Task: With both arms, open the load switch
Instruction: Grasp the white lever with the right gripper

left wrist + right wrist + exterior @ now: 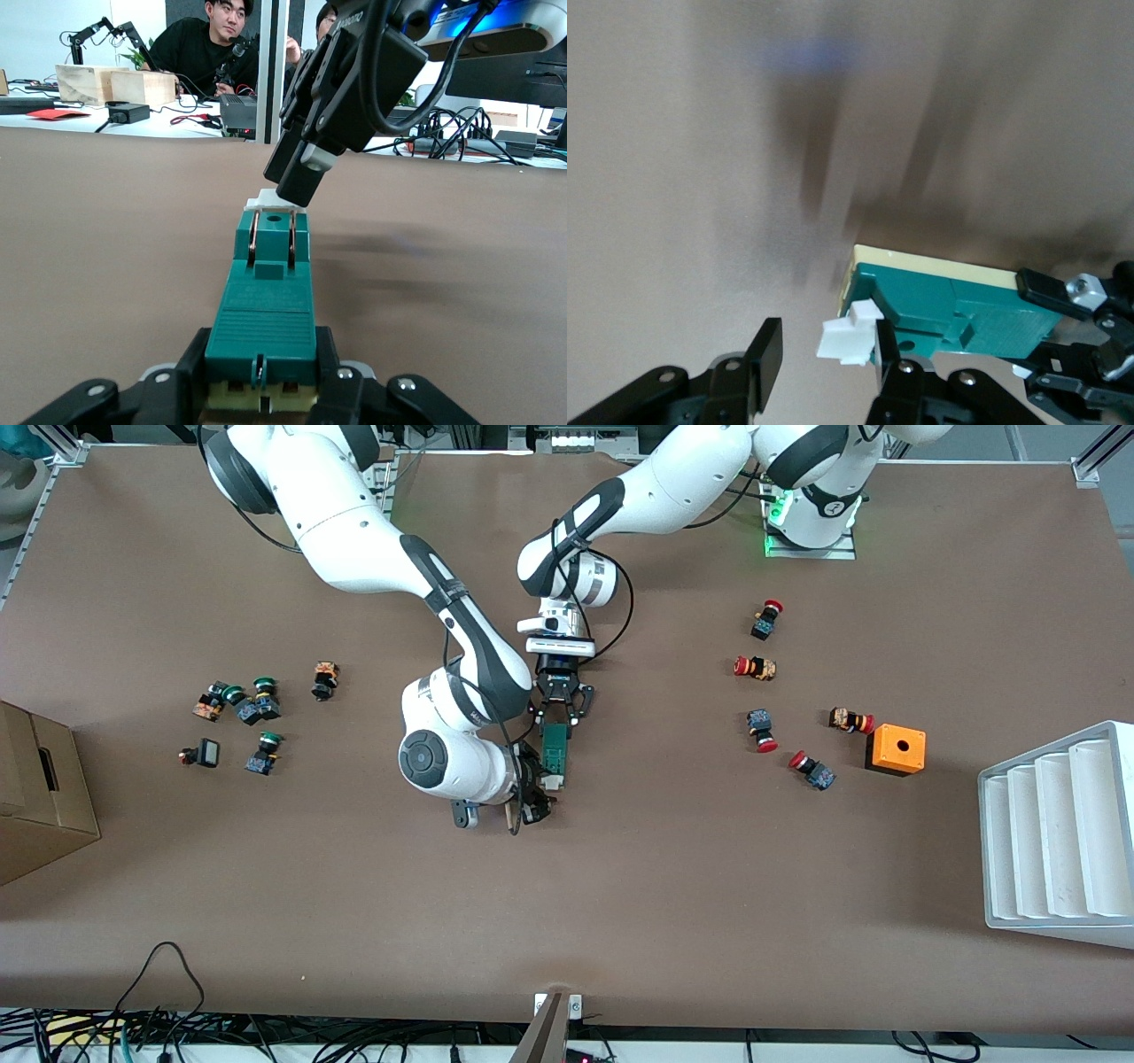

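Observation:
The dark-green load switch (555, 751) is at the middle of the table, between both grippers. My left gripper (559, 720) is shut on one end of it; in the left wrist view its fingers (200, 359) clamp both sides of the green body (268, 301). My right gripper (541, 790) is at the other end, where the white piece (849, 341) sticks out. In the right wrist view the right gripper (827, 347) is open around the white piece, which lies against one finger (886, 345), with a gap to the other. The load switch (957, 310) runs off toward the left gripper (1076, 297).
Several red-capped push buttons (756, 666) and an orange box with a hole (896, 749) lie toward the left arm's end, with a white ribbed tray (1059, 837) beside them. Green-capped buttons (257, 707) and a cardboard box (35, 797) are toward the right arm's end.

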`<act>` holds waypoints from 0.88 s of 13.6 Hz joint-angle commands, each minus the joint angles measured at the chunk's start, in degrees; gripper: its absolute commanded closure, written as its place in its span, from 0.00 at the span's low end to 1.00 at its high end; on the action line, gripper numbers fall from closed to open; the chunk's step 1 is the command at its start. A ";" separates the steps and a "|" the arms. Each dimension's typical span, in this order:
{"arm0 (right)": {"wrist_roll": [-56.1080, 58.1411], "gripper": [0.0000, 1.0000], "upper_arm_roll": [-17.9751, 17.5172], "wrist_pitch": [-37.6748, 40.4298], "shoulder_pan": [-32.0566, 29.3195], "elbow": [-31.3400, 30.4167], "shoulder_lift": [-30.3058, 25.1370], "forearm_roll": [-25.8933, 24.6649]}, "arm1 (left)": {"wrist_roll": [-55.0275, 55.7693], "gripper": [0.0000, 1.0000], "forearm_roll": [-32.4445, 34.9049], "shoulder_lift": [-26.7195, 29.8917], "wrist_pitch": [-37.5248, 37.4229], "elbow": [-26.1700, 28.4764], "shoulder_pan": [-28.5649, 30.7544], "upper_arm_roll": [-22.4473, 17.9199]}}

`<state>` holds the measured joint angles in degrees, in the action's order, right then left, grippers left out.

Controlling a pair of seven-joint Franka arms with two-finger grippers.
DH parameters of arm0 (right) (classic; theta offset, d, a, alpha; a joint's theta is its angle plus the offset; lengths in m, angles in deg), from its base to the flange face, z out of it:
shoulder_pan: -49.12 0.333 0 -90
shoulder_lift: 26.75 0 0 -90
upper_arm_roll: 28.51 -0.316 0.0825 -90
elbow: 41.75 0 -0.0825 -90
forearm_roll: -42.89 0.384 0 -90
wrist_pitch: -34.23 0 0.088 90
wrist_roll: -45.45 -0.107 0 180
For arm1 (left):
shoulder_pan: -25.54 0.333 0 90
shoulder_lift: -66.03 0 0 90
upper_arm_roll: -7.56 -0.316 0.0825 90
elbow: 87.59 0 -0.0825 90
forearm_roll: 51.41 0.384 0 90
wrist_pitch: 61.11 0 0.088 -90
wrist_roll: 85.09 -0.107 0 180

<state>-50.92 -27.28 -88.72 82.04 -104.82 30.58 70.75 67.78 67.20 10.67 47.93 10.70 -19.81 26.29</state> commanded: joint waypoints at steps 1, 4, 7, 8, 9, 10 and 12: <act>-2.59 0.50 0.97 1.31 1.01 2.33 1.20 1.14 | 0.50 0.58 0.04 -0.89 1.35 -1.52 -0.09 -0.37; -3.82 0.50 0.97 1.40 1.36 2.33 1.37 1.14 | 0.85 0.58 0.04 -0.89 1.35 -1.52 -0.09 -0.37; -4.53 0.50 0.97 1.84 1.45 2.16 1.46 1.14 | 0.85 0.58 0.04 -0.89 1.35 -1.52 0.00 -0.37; -4.62 0.50 0.97 1.84 1.45 2.07 1.64 1.14 | 0.85 0.59 0.04 -0.89 1.35 -1.52 0.00 -0.37; -4.79 0.51 0.97 1.84 1.54 1.98 1.64 1.14 | 0.77 0.60 0.04 -0.89 1.35 -1.52 0.00 -0.37; -5.57 0.52 0.88 1.84 1.54 1.98 1.90 1.14 | 0.76 0.62 0.04 -0.89 1.35 -1.52 -0.09 -0.37; -6.72 0.55 0.88 1.75 1.71 1.98 2.25 1.14 | 0.85 0.62 0.04 -0.89 1.35 -1.52 0.00 -0.37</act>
<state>-55.95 -27.19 -87.76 82.84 -104.80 30.81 70.78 67.87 67.20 10.67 47.93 10.70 -19.81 26.29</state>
